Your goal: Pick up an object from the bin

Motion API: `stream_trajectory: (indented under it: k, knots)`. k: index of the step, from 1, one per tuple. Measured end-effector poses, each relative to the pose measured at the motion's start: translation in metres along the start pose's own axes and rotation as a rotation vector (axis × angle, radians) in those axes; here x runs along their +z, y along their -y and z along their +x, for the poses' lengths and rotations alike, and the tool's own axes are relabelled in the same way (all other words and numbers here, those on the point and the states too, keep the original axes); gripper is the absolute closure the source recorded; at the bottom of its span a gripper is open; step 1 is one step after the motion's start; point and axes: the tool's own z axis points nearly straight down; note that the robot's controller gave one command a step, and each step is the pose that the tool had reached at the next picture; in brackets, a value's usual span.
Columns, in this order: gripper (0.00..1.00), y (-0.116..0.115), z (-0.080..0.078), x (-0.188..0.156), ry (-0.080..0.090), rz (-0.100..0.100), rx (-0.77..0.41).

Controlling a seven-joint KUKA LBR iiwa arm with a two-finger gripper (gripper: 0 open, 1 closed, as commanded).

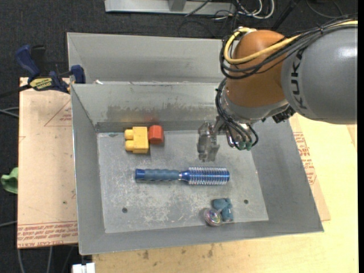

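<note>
My gripper point(207, 152) hangs in the bin's right half, its metal fingers pointing down just above the bristle end of a blue hairbrush point(183, 176). The brush lies flat across the middle of the floor, handle to the left and ribbed head to the right. The fingers look close together and I see nothing between them. A yellow toy block with an orange-red piece attached point(143, 138) sits at the back left, well away from the gripper. A small teal and shiny trinket point(219, 211) lies near the front edge, below the brush head.
The arm with its orange dome and cables leans in from the right over the bin's back right corner. The sloping grey walls close in on all sides. Bare floor lies at the front left.
</note>
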Motion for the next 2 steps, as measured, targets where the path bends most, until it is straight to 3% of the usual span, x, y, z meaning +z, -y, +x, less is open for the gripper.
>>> stream_trajectory:
  k: [1,2]
  knots:
    - [0.0,0.0,-0.001,-0.004,0.006,0.0,0.0]
    - [0.0,0.045,0.041,0.126,-0.003,0.001,-0.07]
